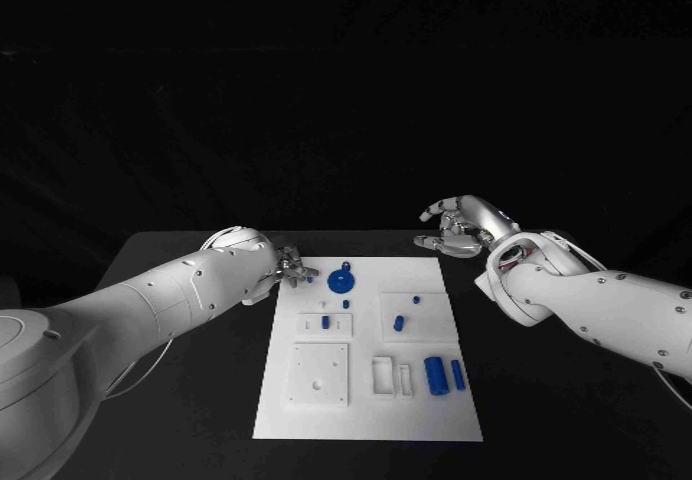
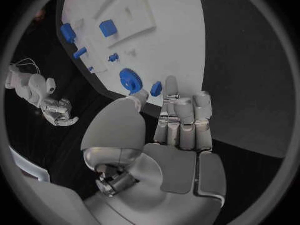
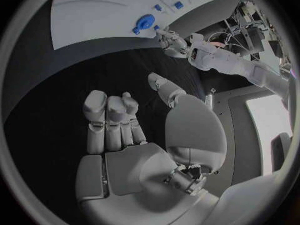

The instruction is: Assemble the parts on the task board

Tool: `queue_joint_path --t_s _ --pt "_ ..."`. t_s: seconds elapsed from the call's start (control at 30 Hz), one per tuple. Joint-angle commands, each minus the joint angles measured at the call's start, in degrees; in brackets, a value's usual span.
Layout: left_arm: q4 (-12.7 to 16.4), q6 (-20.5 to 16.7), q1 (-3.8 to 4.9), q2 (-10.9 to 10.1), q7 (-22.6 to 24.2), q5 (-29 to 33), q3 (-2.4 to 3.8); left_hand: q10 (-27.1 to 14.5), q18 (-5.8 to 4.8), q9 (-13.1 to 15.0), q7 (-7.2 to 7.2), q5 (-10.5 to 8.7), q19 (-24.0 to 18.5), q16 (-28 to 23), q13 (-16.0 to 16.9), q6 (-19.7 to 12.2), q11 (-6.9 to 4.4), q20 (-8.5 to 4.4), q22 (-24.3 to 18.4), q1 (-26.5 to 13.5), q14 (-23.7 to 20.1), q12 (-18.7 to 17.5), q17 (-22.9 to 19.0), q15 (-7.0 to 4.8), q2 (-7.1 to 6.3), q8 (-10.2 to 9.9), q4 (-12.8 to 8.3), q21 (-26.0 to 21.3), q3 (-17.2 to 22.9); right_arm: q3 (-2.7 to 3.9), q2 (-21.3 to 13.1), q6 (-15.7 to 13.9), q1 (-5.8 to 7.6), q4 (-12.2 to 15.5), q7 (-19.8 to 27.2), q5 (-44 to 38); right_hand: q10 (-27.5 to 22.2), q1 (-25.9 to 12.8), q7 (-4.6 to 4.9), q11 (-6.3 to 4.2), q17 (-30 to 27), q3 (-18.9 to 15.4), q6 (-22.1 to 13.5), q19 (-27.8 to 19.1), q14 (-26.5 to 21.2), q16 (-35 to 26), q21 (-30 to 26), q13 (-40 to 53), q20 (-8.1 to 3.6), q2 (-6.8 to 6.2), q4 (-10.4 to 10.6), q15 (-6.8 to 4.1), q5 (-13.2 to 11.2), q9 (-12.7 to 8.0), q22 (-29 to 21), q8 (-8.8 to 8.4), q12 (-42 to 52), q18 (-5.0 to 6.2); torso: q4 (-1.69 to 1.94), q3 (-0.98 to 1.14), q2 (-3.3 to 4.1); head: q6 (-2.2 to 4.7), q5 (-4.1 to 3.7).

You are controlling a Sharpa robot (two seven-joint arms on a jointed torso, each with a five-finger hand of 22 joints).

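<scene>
The white task board (image 1: 433, 410) lies in the middle of the black table. A blue gear-shaped part (image 1: 343, 281) sits near its far left corner, with a small blue piece (image 2: 156, 88) just beside it. My left hand (image 1: 293, 268) is down at that corner, fingers straight and thumb apart, its fingertips (image 2: 172, 87) close to the small piece and holding nothing. My right hand (image 1: 459, 228) hangs above the table beyond the board's far right corner, fingers loosely bent and empty. Two blue pegs (image 1: 446, 374) lie at the board's near right.
White fixtures stand on the board: a square plate (image 1: 320, 373), a slotted block (image 1: 384, 375) and two raised pads with small blue pieces (image 1: 400, 323) on them. Bare black table (image 1: 188, 400) flanks the board on both sides.
</scene>
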Motion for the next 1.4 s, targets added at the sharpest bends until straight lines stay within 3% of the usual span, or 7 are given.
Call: queue_joint_path --t_s 0.03,0.27,0.63,0.9,1.07,1.27,1.4 --pt "-0.14 0.54 0.03 0.26 0.55 1.32 0.04 -0.48 0.96 -0.08 0.00 -0.35 -0.25 0.04 -0.08 0.01 0.07 -4.64 0.36 -0.81 -0.27 0.30 -0.07 -0.24 -0.20 0.05 -0.06 -0.09 -0.12 0.03 0.03 0.50 0.02 0.05 0.26 -0.34 -1.11 -0.05 0.24 0.82 0.09 0.01 0.23 0.07 0.49 -0.28 -0.34 -0.06 -0.40 0.13 0.21 0.00 0.21 -0.10 0.46 -0.03 0.27 8.10 0.05 -0.01 0.02 0.07 -0.08" --pt "-0.22 1.40 0.03 0.49 0.63 1.75 0.03 -0.48 1.20 -0.14 -0.07 -0.31 -0.13 0.05 -0.18 0.07 -0.01 -4.80 0.37 0.94 -0.21 0.33 -0.10 -0.33 0.53 0.13 -0.74 -0.07 0.94 0.03 0.12 0.60 0.02 -0.01 0.22 -0.37 -1.11 -0.02 0.24 0.82 0.09 0.01 0.23 0.07 0.49 -0.28 -0.34 -0.07 -0.40 0.14 0.21 0.00 0.19 -0.10 0.46 -0.03 0.27 8.10 0.02 -0.02 0.01 0.00 -0.08" --pt "-0.42 1.10 0.02 0.76 1.10 1.87 0.02 -0.47 0.99 -0.28 -0.03 -0.28 -0.45 0.16 -0.44 0.21 0.07 -4.56 0.63 8.28 -0.33 0.43 -0.09 -0.24 2.92 0.38 -4.96 0.09 2.01 0.03 0.19 0.61 0.02 -0.02 0.22 -0.37 -1.11 0.00 0.24 0.82 0.09 0.01 0.24 0.07 0.50 -0.29 -0.36 -0.09 -0.41 0.17 0.23 0.00 0.17 -0.10 0.46 -0.02 0.28 8.10 0.03 -0.02 -0.03 -0.06 -0.15" --pt "-0.50 -0.31 0.02 0.39 1.59 4.13 0.03 0.02 0.81 -0.21 -0.26 -0.25 -0.65 0.35 -0.59 0.99 -0.09 -4.53 0.75 10.43 -0.31 0.57 -0.04 -0.39 6.61 0.91 -7.08 0.21 2.28 0.03 0.12 0.66 0.02 -0.04 0.18 -0.37 -1.11 0.03 0.23 0.81 0.09 0.02 0.26 0.07 0.50 -0.29 -0.36 -0.10 -0.41 0.20 0.23 0.00 0.17 -0.10 0.47 -0.01 0.29 8.10 0.04 0.01 -0.06 -0.14 -0.14" --pt "0.10 -0.44 0.04 -0.20 1.79 6.87 0.05 0.92 0.61 -0.26 -0.57 -0.10 -1.12 0.63 -0.58 1.77 -0.39 -4.52 0.85 10.46 -0.34 0.47 0.13 -0.68 8.83 1.26 -8.54 0.19 2.27 0.03 0.00 0.68 0.02 -0.02 0.16 -0.37 -1.11 0.06 0.23 0.81 0.09 0.03 0.27 0.08 0.51 -0.30 -0.37 -0.11 -0.42 0.20 0.23 0.00 0.17 -0.10 0.47 0.00 0.30 8.10 0.09 0.00 -0.10 -0.14 -0.11" --pt "1.95 -0.43 0.15 -1.90 1.58 12.44 0.14 1.69 0.37 -0.73 -0.71 0.00 -1.16 0.95 -0.51 2.27 -0.49 -4.67 0.82 8.62 -0.31 -0.16 0.36 -0.85 8.69 1.27 -10.28 0.17 5.84 0.03 -0.20 0.77 0.02 0.04 0.11 -0.37 -1.10 0.07 0.23 0.81 0.09 0.03 0.29 0.08 0.51 -0.30 -0.37 -0.12 -0.42 0.20 0.24 -0.01 0.18 -0.09 0.47 0.01 0.31 8.10 0.18 0.00 -0.14 -0.10 -0.01" --pt "4.40 -0.88 0.68 -3.86 1.01 18.65 0.12 2.34 0.14 -1.14 -0.84 0.09 -1.00 1.21 -0.19 2.73 -0.61 -4.88 0.88 4.33 -0.20 -0.60 0.55 -0.97 9.29 1.37 -14.01 0.43 8.47 0.03 -0.47 0.83 0.02 0.13 0.03 -0.37 -1.10 0.07 0.22 0.81 0.10 0.02 0.30 0.08 0.51 -0.30 -0.38 -0.12 -0.42 0.20 0.25 -0.01 0.18 -0.09 0.47 0.02 0.31 8.10 0.27 0.01 -0.20 -0.02 0.13"
